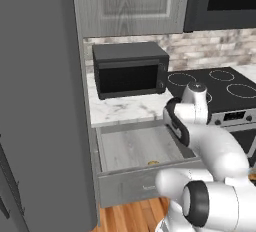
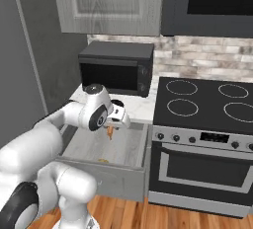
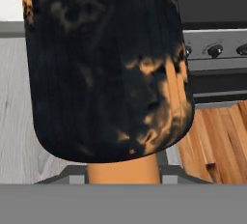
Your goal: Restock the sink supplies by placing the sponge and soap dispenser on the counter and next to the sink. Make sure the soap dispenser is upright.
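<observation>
My gripper [image 2: 114,122] is shut on the soap dispenser [image 3: 108,68], a black bottle with orange blotches that looms large in the hand view. Its orange pump neck [image 2: 109,132] points down over the open drawer [image 2: 89,146], so the bottle hangs inverted or steeply tilted. A small ochre piece, apparently the sponge [image 1: 153,162], lies on the drawer floor near its front wall, also seen as the sponge [image 2: 103,160] in the right base view. The white marble counter [image 1: 125,108] runs behind the drawer. The sink is out of view.
A black microwave [image 1: 131,70] stands on the counter. To the right is the black stovetop [image 2: 207,99] with the oven [image 2: 197,173] below. A tall grey panel [image 1: 40,101] walls off the left. Grey upper cabinets [image 1: 130,3] hang overhead.
</observation>
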You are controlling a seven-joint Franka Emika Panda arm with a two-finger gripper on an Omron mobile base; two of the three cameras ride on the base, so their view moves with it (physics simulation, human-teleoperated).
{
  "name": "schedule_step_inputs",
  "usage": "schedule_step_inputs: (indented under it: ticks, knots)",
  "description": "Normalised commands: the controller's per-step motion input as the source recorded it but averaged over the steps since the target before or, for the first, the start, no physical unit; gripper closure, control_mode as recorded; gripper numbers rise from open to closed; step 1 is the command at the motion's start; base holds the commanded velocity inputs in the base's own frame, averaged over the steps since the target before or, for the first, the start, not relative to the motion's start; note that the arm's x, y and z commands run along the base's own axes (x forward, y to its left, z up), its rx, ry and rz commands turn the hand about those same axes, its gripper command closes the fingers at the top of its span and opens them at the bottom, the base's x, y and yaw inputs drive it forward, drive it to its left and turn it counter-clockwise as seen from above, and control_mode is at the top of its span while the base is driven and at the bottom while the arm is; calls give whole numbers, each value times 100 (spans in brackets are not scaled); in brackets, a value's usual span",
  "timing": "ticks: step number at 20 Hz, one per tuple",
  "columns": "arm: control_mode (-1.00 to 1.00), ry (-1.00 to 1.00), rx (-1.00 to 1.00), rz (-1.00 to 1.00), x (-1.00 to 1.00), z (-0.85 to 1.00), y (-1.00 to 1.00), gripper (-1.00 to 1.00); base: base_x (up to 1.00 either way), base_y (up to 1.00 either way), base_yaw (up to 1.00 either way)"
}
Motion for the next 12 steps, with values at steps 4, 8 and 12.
schedule_step_inputs:
  ticks: [4,8,12]
  knots:
    - [-100,0,-1,0,-60,99,2,100,0,0,0]
    - [-100,2,-2,0,-40,63,13,100,0,0,0]
    - [-100,1,-2,0,-2,0,11,100,0,0,0]
